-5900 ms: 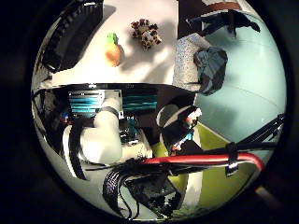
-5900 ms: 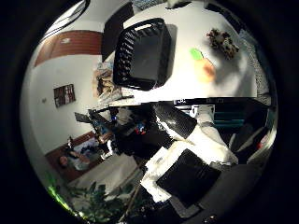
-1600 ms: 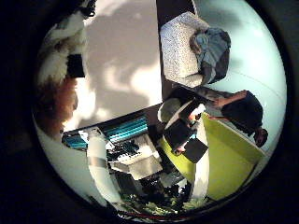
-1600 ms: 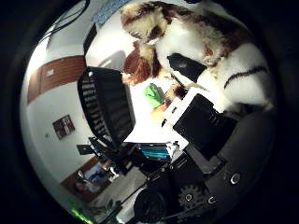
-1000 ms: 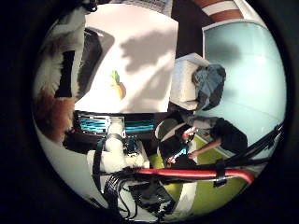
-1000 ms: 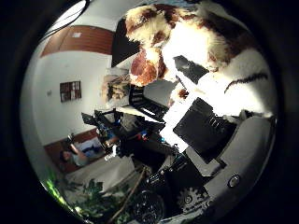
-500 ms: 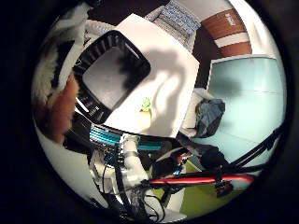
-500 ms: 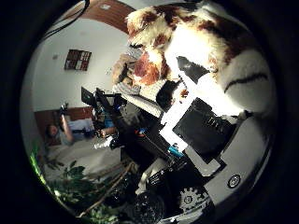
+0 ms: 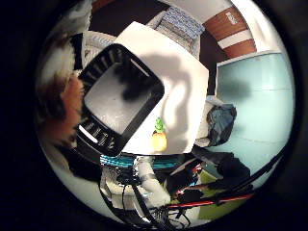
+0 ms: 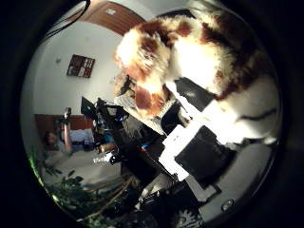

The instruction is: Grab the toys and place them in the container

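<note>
- Against the palm: a plush toy (image 10: 199, 61), white with brown patches, fills much of the thumb-side view, so it sits very close. The robot hand (image 10: 202, 154) shows white and black parts wrapped up against it; I judge the fingers to be clenched round the plush toy, holding it clear of the counter.
- Same toy appears as a fuzzy brown-and-white mass at the edge of the little-finger-side view, beside the container.
- Below the palm: the black slatted container (image 9: 120, 101) rests on the white counter (image 9: 185, 91). Its floor looks bare; no toy is visible inside.
- Beyond the container, on the counter near its edge: a small orange toy with a green top (image 9: 159, 137), just beside the container's outer wall, not in it.
- Step in hand (judgement): transport of the plush toy to the container, roughly over or near its opening; exact alignment cannot be told.
- Next move calls for: centre the palm over the opening, lower, then loosen the fingers so the plush toy drops inside the rim. Orange toy remains to be fetched afterwards.
</note>
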`<state>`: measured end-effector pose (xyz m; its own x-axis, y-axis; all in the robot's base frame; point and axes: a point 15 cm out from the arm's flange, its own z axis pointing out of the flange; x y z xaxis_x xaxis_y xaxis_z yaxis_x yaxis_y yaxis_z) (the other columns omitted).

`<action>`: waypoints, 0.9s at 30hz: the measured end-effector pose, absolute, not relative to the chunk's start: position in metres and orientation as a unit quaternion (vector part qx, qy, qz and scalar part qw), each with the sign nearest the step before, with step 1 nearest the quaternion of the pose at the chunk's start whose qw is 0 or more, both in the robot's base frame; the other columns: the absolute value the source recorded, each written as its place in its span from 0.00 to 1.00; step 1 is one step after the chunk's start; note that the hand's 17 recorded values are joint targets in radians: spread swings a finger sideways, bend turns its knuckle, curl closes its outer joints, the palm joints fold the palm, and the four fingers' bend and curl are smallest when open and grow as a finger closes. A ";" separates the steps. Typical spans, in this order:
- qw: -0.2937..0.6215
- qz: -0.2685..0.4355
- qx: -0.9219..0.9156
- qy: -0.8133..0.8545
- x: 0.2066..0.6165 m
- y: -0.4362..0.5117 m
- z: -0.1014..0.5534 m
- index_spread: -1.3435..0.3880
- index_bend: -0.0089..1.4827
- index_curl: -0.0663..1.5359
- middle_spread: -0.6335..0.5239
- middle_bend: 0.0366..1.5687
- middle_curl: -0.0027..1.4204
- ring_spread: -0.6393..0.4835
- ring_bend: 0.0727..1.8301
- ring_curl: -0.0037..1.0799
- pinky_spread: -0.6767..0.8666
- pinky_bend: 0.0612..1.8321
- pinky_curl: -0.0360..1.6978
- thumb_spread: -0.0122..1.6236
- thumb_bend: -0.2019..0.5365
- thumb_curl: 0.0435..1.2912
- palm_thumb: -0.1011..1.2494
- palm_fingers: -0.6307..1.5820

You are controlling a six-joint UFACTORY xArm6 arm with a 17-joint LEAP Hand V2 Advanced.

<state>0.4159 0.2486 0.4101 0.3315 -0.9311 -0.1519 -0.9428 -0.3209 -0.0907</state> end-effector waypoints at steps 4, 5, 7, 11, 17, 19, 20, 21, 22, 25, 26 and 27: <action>0.066 0.036 -0.815 0.574 0.412 0.242 0.394 0.51 0.27 0.41 0.47 0.34 0.38 0.62 0.33 0.43 0.64 0.30 0.49 0.73 0.24 0.32 0.57 0.29; 0.062 0.037 -0.817 0.573 0.411 0.241 0.392 0.51 0.27 0.40 0.49 0.31 0.36 0.66 0.28 0.39 0.68 0.29 0.47 0.73 0.24 0.31 0.57 0.28; 0.055 0.032 -0.820 0.569 0.411 0.237 0.390 0.51 0.24 0.36 0.53 0.24 0.31 0.73 0.19 0.33 0.74 0.24 0.42 0.73 0.25 0.30 0.57 0.26; 0.022 -0.007 -0.828 0.561 0.414 0.216 0.389 0.52 0.17 0.31 0.57 0.14 0.26 0.78 0.11 0.27 0.77 0.18 0.34 0.72 0.25 0.29 0.56 0.28; 0.032 -0.023 -0.825 0.564 0.400 0.197 0.420 0.53 0.12 0.27 0.59 0.10 0.23 0.80 0.07 0.24 0.76 0.16 0.28 0.72 0.25 0.27 0.55 0.31; 0.036 -0.028 -0.817 0.575 0.395 0.181 0.432 0.54 0.12 0.26 0.59 0.10 0.23 0.79 0.07 0.24 0.76 0.15 0.27 0.72 0.25 0.27 0.55 0.32; 0.036 -0.029 -0.812 0.582 0.391 0.171 0.439 0.54 0.12 0.26 0.59 0.10 0.22 0.79 0.07 0.24 0.76 0.15 0.26 0.71 0.25 0.27 0.55 0.33; 0.037 -0.029 -0.807 0.588 0.387 0.162 0.445 0.55 0.12 0.26 0.59 0.10 0.22 0.78 0.07 0.24 0.76 0.15 0.26 0.72 0.24 0.26 0.54 0.33; 0.037 -0.031 -0.802 0.595 0.384 0.152 0.451 0.55 0.12 0.25 0.59 0.10 0.22 0.78 0.07 0.24 0.76 0.16 0.25 0.72 0.24 0.26 0.54 0.33; 0.039 -0.033 -0.783 0.620 0.376 0.119 0.465 0.56 0.11 0.24 0.60 0.10 0.22 0.78 0.08 0.24 0.76 0.16 0.24 0.71 0.24 0.26 0.53 0.34; 0.038 -0.034 -0.775 0.630 0.373 0.104 0.469 0.56 0.11 0.24 0.60 0.10 0.22 0.78 0.09 0.24 0.76 0.16 0.24 0.71 0.25 0.26 0.53 0.35; 0.036 -0.033 -0.768 0.638 0.370 0.092 0.470 0.56 0.11 0.23 0.61 0.10 0.22 0.78 0.09 0.25 0.76 0.16 0.24 0.71 0.25 0.26 0.53 0.35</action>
<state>0.3695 0.0919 0.4704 0.1830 -0.9831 0.0045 -0.9784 -0.1826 -0.0967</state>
